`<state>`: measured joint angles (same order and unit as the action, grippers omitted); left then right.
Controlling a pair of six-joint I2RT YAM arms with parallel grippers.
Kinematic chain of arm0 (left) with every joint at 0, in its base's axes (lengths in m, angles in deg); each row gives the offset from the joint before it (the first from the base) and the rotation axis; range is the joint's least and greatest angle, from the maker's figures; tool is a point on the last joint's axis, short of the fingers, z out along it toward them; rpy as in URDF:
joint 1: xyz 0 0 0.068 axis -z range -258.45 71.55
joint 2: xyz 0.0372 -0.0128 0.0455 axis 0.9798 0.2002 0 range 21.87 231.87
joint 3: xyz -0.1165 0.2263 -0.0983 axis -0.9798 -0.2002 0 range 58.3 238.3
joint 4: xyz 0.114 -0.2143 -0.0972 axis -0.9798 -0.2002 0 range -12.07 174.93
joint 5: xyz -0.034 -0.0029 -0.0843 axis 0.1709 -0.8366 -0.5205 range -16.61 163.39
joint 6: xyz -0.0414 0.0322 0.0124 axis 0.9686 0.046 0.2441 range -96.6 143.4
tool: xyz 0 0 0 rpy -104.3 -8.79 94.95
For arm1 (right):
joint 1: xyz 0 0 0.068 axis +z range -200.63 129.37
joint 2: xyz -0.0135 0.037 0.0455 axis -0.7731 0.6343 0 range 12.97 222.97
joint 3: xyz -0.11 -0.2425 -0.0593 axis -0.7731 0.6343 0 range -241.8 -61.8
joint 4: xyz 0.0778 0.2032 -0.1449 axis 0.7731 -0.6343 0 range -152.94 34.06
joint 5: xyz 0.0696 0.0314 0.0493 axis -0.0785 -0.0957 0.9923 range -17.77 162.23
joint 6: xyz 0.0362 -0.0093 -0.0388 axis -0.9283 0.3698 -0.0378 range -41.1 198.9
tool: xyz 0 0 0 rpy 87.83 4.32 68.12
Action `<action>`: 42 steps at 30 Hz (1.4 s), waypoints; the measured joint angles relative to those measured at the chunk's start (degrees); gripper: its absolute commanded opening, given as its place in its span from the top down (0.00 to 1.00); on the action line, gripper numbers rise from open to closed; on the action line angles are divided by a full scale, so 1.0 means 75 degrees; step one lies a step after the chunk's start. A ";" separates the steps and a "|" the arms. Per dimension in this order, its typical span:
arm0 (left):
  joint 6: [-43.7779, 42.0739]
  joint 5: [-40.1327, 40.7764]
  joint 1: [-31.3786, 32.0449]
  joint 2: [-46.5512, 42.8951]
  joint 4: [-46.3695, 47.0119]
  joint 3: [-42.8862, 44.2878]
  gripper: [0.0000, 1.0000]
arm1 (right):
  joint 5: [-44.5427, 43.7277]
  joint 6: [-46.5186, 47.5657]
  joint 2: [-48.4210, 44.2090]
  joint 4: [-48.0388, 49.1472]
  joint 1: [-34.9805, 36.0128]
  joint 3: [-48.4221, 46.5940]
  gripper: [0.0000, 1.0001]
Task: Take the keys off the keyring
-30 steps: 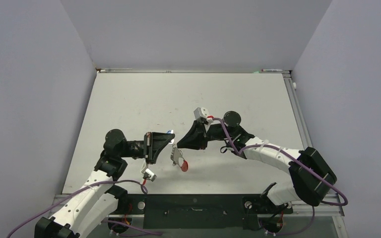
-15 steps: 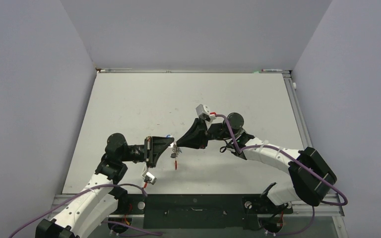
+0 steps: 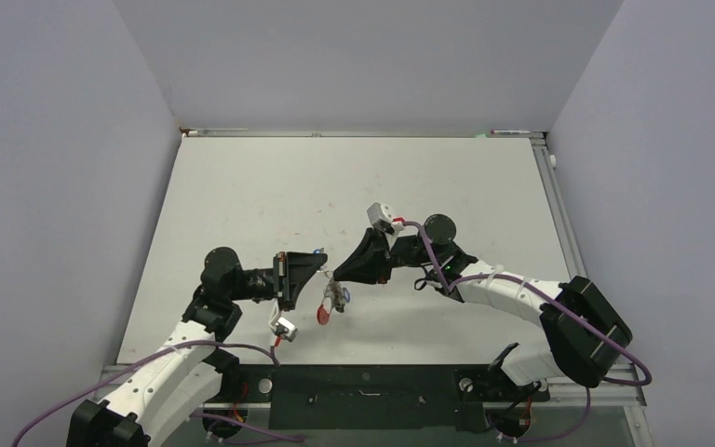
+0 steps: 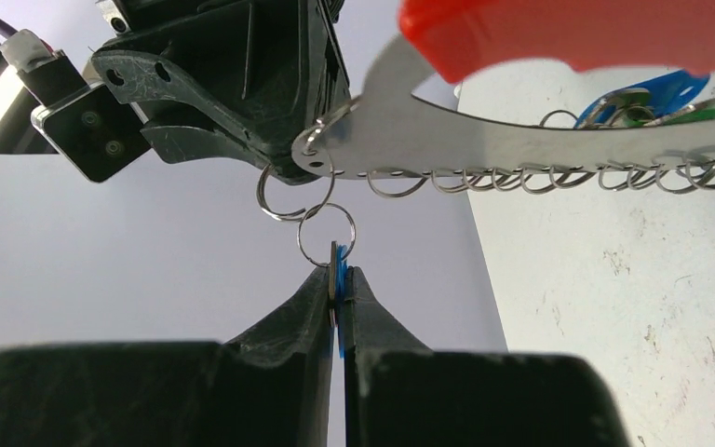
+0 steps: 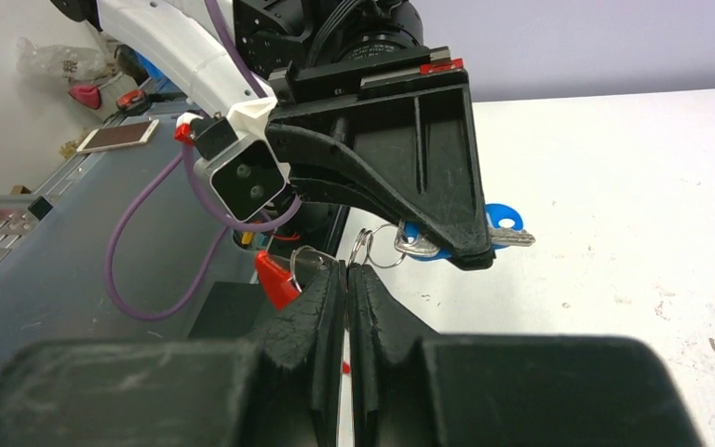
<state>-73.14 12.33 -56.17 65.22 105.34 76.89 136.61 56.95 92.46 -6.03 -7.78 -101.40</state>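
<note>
— Now our keyring [image 3: 322, 317] swings leftward, dangling over the tabletop [image 3: 242, 205] between both hands.
— Yes, left hand [image 4: 338, 279] pinches a blue key [image 5: 505, 217], right hand [image 5: 345, 270] clamps the keyring; still linked, we reckon.

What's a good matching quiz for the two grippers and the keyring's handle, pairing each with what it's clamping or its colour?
1 left gripper
2 right gripper
3 handle of the keyring

A bright red
B shut on the keyring's silvery end
C shut on a blue-tagged key

Pairs: 1-C, 2-B, 3-A
</note>
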 measured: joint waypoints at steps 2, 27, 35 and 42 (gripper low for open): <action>0.0052 0.0003 0.0000 0.0044 0.0035 0.0020 1.00 | 0.0052 0.0131 -0.0017 -0.0140 0.0000 0.0006 0.95; -0.0280 -0.0052 0.0507 0.0061 -0.1973 0.1105 1.00 | 0.0160 0.1766 0.0411 -0.2483 0.0003 -0.0938 0.85; -0.0090 0.0574 0.0539 0.0283 -0.2600 0.1492 1.00 | 0.0122 0.2165 0.0431 -0.3072 -0.0286 -0.1043 0.35; -0.0020 0.1259 0.0539 0.0659 -0.3337 0.1918 1.00 | -0.0020 0.2311 0.0431 -0.3751 -0.1107 -0.1253 0.20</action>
<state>-73.29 21.77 -52.13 70.16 80.31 91.27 136.45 74.28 95.69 -34.16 -16.09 -110.79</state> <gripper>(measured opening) 0.019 0.766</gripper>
